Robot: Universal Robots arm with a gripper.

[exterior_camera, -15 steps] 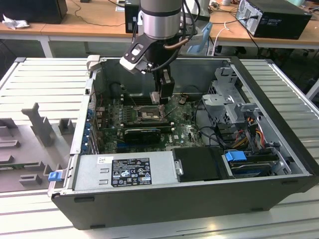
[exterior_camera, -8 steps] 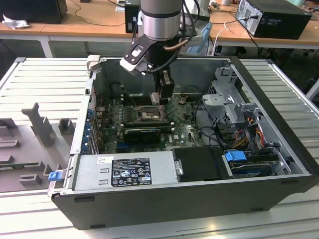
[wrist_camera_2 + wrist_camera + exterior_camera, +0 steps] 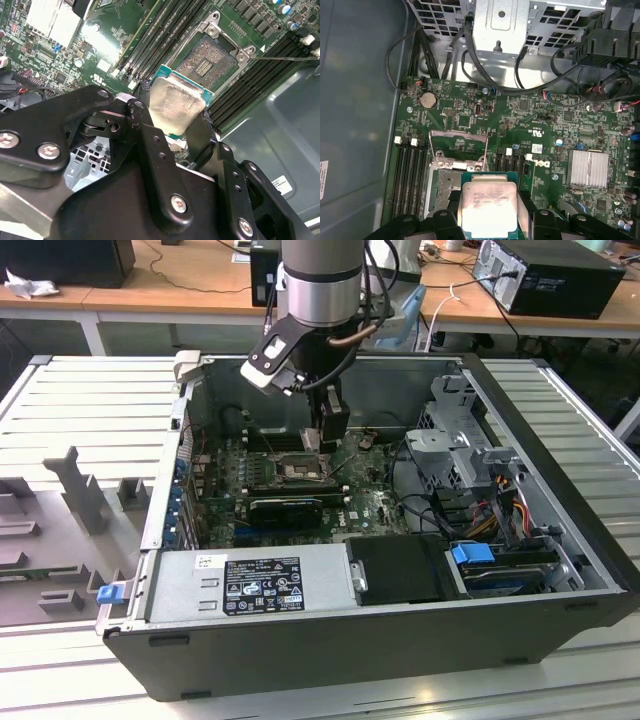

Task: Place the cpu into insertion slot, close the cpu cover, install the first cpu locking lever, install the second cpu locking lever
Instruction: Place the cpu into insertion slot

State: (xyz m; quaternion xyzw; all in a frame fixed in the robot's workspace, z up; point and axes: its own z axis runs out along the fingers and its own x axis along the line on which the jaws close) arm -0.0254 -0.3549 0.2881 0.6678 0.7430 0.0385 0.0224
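The gripper [image 3: 173, 119] clasps the cpu [image 3: 177, 101] just over the insertion slot [image 3: 207, 57].

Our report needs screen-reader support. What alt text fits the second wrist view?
The gripper holds the cpu by its edges, above the motherboard. The open socket lies close by, with nothing in it.

Raised cpu cover [image 3: 457, 149] borders the bare insertion slot [image 3: 207, 60]
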